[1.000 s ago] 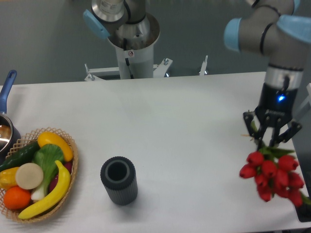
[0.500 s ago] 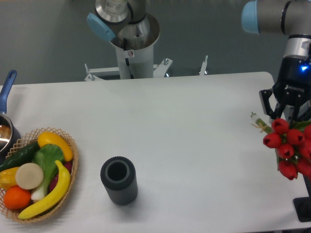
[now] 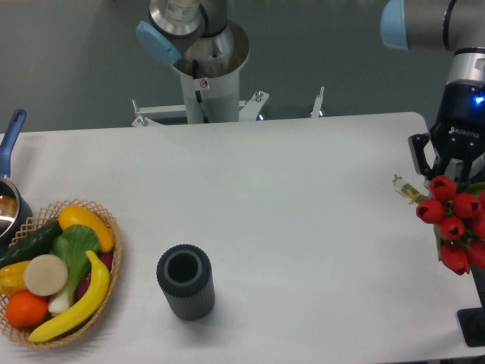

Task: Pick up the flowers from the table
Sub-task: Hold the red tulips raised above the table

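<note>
The flowers (image 3: 453,224), red tulips with green stems, hang at the far right edge of the view, partly cut off by the frame. My gripper (image 3: 452,173) sits just above the blooms and is shut on their stems, whose pale cut ends (image 3: 404,187) stick out to the left. The bunch looks lifted off the white table (image 3: 288,220).
A dark ribbed cylinder cup (image 3: 185,281) stands upright near the front middle. A wicker basket (image 3: 114,262) of fruit and vegetables sits at the front left, with a pot (image 3: 9,197) with a blue handle behind it. The arm's base (image 3: 206,68) rises behind the far edge.
The gripper has risen and shifted right with the flowers in it, from well above the table's right side to the frame edge. Nothing else moved.
</note>
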